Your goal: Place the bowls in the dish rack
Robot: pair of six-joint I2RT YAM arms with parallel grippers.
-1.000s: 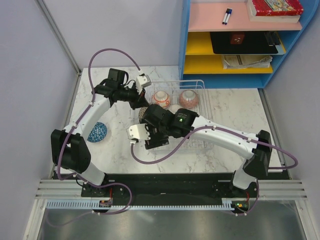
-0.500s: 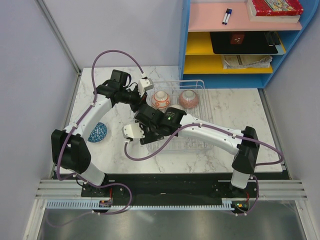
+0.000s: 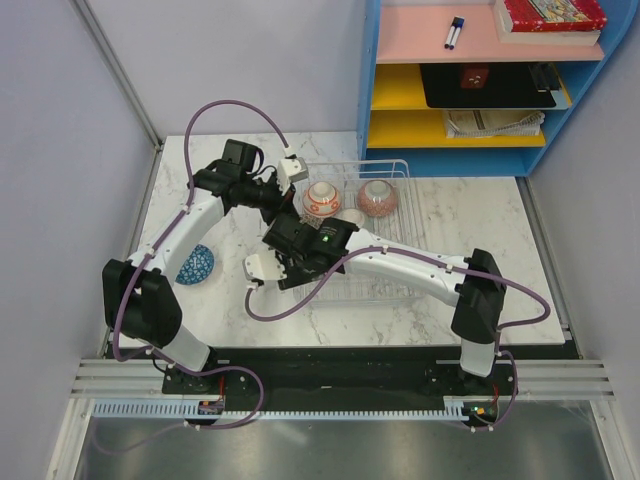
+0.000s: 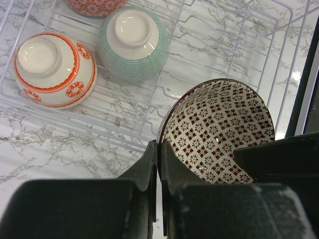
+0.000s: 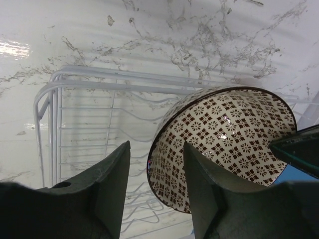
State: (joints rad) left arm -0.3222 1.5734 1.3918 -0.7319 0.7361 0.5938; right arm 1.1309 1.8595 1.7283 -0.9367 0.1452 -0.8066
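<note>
Left gripper is clamped tight on the rim of the brown bowl at the rack edge. Right gripper stands open astride that rim.

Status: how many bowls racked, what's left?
Done: orange bowl, green bowl and red bowl sit upside down in the rack. In hand: left gripper pinches the brown bowl by its rim over the rack; the right gripper straddles that rim, jaws open. Left: that one, then the blue bowl on the table.
</note>
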